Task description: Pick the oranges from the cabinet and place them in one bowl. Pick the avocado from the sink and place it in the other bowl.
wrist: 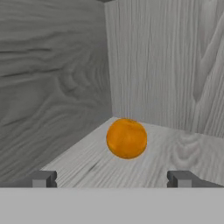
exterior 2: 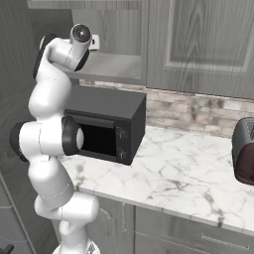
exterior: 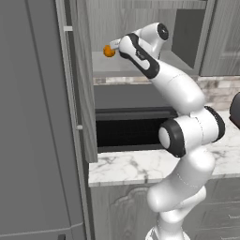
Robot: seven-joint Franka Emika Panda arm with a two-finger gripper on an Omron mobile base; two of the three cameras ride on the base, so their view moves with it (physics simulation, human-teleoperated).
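Inside the open cabinet (exterior: 140,37), one orange (wrist: 126,138) sits on the grey wood-grain shelf, close to the back corner where two inner walls meet. From the hand view, the fingers (wrist: 112,178) stand wide apart, one tip low on each side of the fruit, and the orange lies between and beyond them, not touched by either. Nothing is held.

Seen from the left base view, the same orange (exterior: 109,51) shows just past the end of the white arm, which reaches up and into the cabinet opening beside its open door (exterior: 84,79). Below the shelf, a dark microwave (exterior 2: 106,129) stands on the marble bench (exterior 2: 183,168), against a stone-tiled backsplash (exterior 2: 198,111). A dark toaster (exterior 2: 244,158) sits at the far right edge of the bench, well apart from the microwave.
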